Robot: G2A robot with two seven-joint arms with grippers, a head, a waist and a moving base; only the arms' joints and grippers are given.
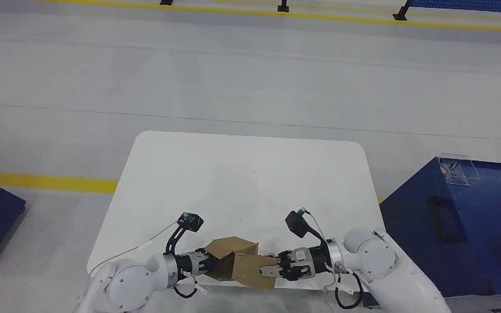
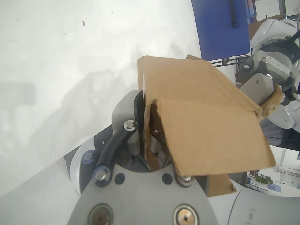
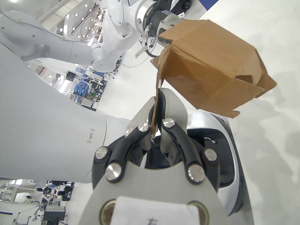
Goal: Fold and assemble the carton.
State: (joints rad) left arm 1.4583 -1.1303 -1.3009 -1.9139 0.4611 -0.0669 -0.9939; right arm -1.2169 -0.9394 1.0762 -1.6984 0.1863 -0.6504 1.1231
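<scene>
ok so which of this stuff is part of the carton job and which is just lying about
Part of the job: carton; left gripper and right gripper, both shut on its edges.
Just there: white table under them; blue cabinet beside the table.

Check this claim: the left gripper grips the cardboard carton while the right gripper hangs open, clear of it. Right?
No: the right wrist view shows the right gripper shut on a flap of the cardboard carton. The left gripper does grip it.
</scene>
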